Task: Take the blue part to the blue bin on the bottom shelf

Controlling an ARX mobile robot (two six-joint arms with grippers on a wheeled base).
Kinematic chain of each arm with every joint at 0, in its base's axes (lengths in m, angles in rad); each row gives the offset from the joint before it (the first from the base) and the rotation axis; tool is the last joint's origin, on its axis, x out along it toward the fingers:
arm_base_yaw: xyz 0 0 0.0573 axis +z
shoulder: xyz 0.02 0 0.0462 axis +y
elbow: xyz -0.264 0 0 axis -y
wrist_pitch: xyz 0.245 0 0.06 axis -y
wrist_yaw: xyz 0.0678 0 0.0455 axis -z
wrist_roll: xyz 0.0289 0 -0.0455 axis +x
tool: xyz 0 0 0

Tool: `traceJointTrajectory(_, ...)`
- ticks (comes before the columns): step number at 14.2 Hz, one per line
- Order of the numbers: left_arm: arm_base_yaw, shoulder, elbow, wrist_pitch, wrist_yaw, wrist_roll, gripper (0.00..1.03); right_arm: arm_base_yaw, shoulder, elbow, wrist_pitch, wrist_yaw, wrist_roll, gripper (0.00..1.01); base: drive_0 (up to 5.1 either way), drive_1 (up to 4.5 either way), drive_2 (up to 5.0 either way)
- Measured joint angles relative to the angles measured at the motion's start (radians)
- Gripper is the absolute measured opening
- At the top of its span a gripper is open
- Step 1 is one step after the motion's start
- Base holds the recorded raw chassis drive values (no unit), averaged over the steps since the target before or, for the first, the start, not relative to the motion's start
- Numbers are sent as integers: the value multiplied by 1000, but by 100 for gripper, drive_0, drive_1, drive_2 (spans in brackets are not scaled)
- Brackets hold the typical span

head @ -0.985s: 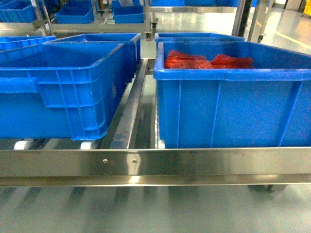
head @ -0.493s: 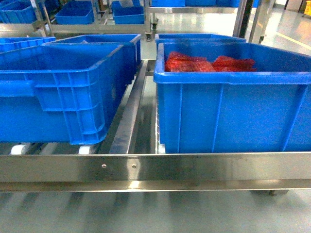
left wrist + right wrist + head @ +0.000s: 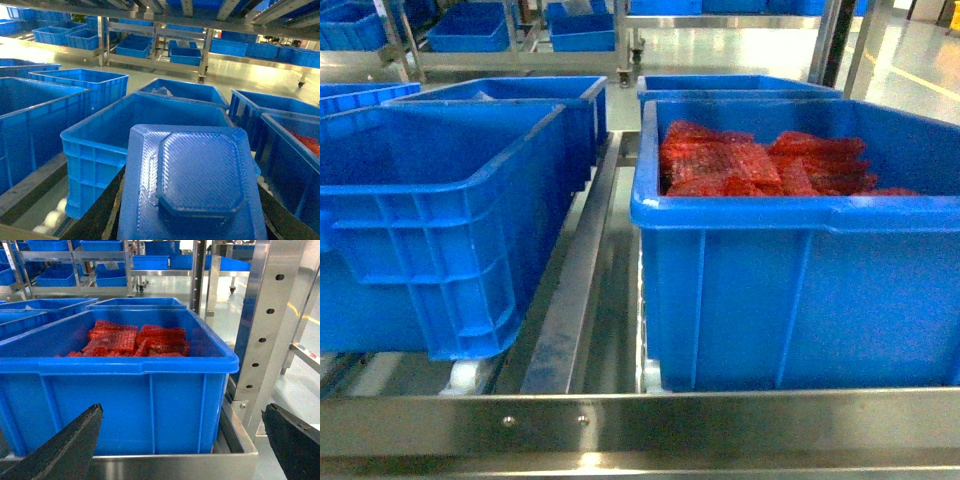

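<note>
Okay, head view first. Bottom shelf [image 3: 650, 425]: brushed steel front rail along 6 o'clock, two screws left of centre, divider rail running back toward 12. Left blue bin [image 3: 430, 220] at 9 o'clock, inside looks bare from this angle, white roller [image 3: 460, 376] peeking under its front corner. Right blue bin [image 3: 800, 280] at 3 o'clock, holding red mesh packs [image 3: 760, 165] piled toward its back half. More blue bins behind both, at 11 and 1 o'clock. No arm or gripper seen here.

Left wrist view. Blue part [image 3: 192, 182] filling 6 o'clock: flat moulded tray shape with raised octagonal centre panel, held close under camera. Left gripper [image 3: 190, 220] with dark fingers [image 3: 100, 212] showing along both side edges of part, at 7 and 5 o'clock; looks clamped on part, contact itself hidden below. Open blue bin [image 3: 115, 135] directly beyond part at 12 o'clock, interior looks bare. Further bins at 9, 10 and 3 o'clock; bin at 3 shows bit of red. White rollers at 8 o'clock.

Right wrist view. Right gripper [image 3: 180, 440] spread wide, dark fingers [image 3: 65, 445] at 7 and 5 o'clock, nothing between them. Blue bin with red mesh packs [image 3: 135, 340] dead ahead, centre frame. Perforated steel upright [image 3: 270, 325] at 3 o'clock.
</note>
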Motion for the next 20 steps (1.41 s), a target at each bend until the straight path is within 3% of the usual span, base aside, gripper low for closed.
traceJointTrajectory(6,0,1,0,2,4,0,43,0,0,0,-5,0,0,98,-1,433,-434)
traceJointTrajectory(20,0,2,0,0,4,0,43,0,0,0,-2,0,0,98,0,0,0)
